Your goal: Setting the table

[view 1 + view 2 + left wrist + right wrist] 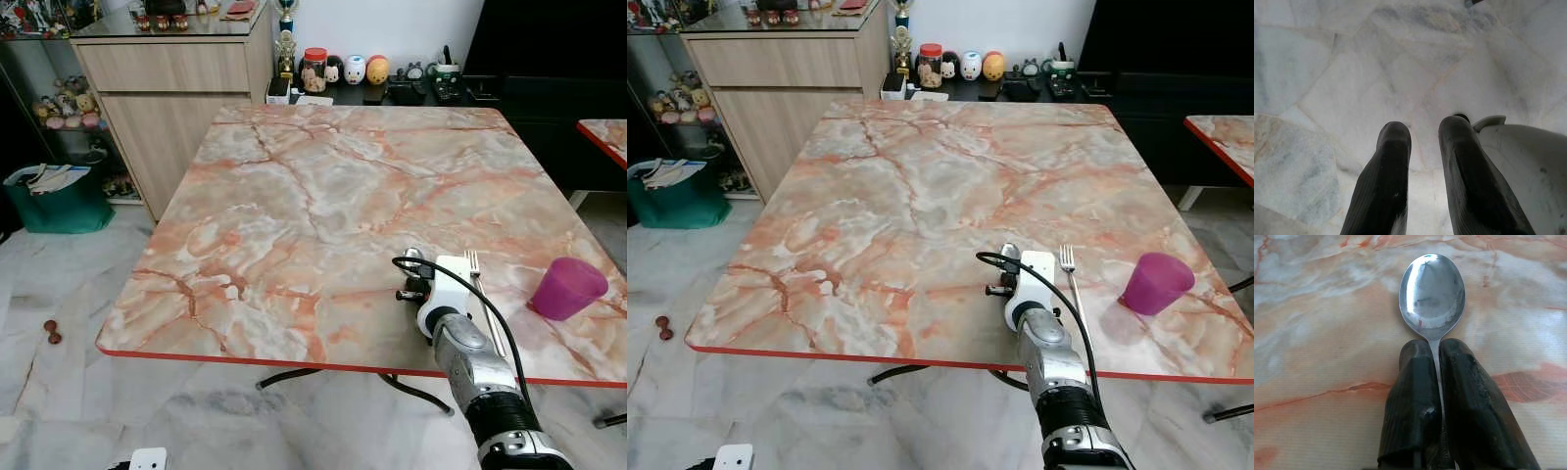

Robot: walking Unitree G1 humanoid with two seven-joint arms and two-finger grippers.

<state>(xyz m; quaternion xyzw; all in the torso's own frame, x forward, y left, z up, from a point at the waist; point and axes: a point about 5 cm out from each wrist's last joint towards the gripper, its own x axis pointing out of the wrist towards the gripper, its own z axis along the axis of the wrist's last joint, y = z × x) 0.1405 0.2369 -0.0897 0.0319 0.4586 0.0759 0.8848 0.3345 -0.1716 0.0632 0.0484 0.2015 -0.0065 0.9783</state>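
My right gripper (1434,345) is shut on the handle of a silver spoon (1432,291), whose bowl points away from me just above the marble table (323,196). In the eye views my right arm (1043,343) reaches over the table's near edge, its white wrist hiding the fingers. A fork (1070,279) lies on the table just right of that wrist, tines pointing away. Further right stands a purple cup (1156,282). My left gripper (1424,132) hangs over the pale floor, open, with nothing between its fingers.
A wooden cabinet (167,88) stands at the back left. A dark sideboard (392,93) with jars and figurines runs behind the table. A green bin (59,201) sits on the floor at left. Another table's corner (607,137) shows at the right.
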